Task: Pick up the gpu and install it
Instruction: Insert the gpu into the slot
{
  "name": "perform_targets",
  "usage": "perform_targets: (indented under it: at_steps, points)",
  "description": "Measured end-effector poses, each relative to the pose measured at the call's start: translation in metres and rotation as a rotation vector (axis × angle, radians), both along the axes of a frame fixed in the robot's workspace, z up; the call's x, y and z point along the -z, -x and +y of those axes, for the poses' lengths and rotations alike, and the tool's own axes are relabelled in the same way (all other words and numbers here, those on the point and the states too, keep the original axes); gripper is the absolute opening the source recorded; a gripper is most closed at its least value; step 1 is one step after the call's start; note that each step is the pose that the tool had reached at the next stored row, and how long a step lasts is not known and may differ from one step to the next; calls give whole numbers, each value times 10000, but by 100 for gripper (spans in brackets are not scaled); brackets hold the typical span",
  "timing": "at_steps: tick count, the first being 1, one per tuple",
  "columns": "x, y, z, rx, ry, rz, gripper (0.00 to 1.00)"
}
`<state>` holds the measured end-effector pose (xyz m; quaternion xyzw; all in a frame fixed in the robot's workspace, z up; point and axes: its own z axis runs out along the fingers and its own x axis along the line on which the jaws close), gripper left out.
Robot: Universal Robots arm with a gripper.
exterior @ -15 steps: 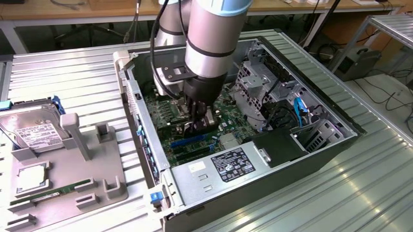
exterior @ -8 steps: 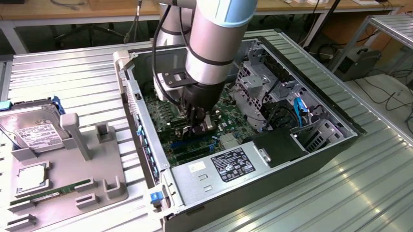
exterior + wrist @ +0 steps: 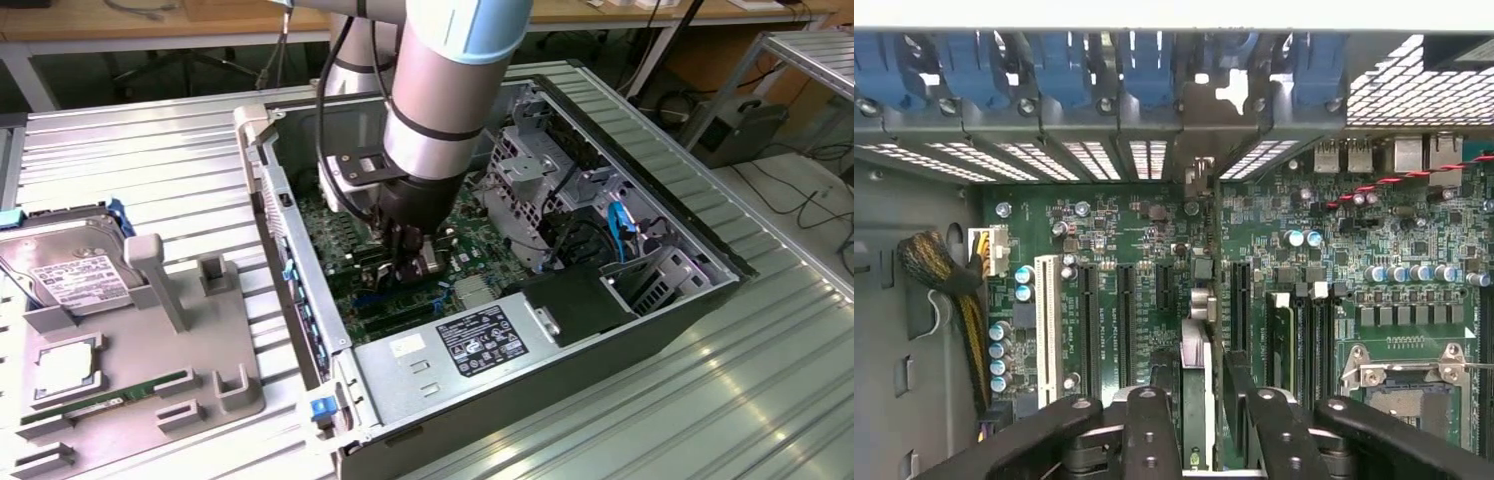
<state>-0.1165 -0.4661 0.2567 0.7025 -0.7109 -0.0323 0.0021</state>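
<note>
The arm is reaching down into the open computer case [image 3: 694,290], with the pincer [image 3: 404,262] hanging just above the motherboard [image 3: 350,262]. In the wrist view the gpu [image 3: 1197,330] is standing on edge between the two black fingers [image 3: 1144,430], running along an expansion slot, its silver bracket [image 3: 1199,180] rising to the rear wall of the case among the blue slot latches [image 3: 1059,65]. The fingers are sitting to either side of the card with a slight gap showing, so the pincer is looking parted rather than clamped, though actual contact is hard to judge.

The risk here is a half-seated card: if its edge connector is not fully down in the slot, it could be tilting or springing up. A finger dragging on the cooler could also be pulling the card askew, and the neighbouring memory sticks [image 3: 1282,335] are lying close enough to be knocked.
</note>
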Motion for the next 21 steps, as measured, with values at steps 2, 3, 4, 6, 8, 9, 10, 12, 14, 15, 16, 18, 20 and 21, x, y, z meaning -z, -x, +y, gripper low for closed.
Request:
perform_targets:
  at_steps: [2,3,4,6,8,9,10,12,14,15,16,18,20,21]
  points:
    - [-50,0,0,0,-1,0,34]
    - [-89,0,0,0,0,0,34]
    - [-141,0,0,0,0,0,34]
    - [-222,0,0,-1,0,0,34]
    - [-251,0,0,-1,0,1,34]
    - [-254,0,0,-1,-2,0,32]
    - [-257,0,0,-1,-3,-1,32]
    - [-269,-1,1,-2,-1,-3,25]
    - [-281,-1,3,-1,-1,-6,13]
    - [-282,0,5,0,-3,-11,11]
    - [-283,2,10,1,-1,-16,11]
    - [-284,5,32,0,0,-44,11]
    - [-284,8,44,0,-1,-62,11]
    - [-284,9,45,0,-1,-63,11]
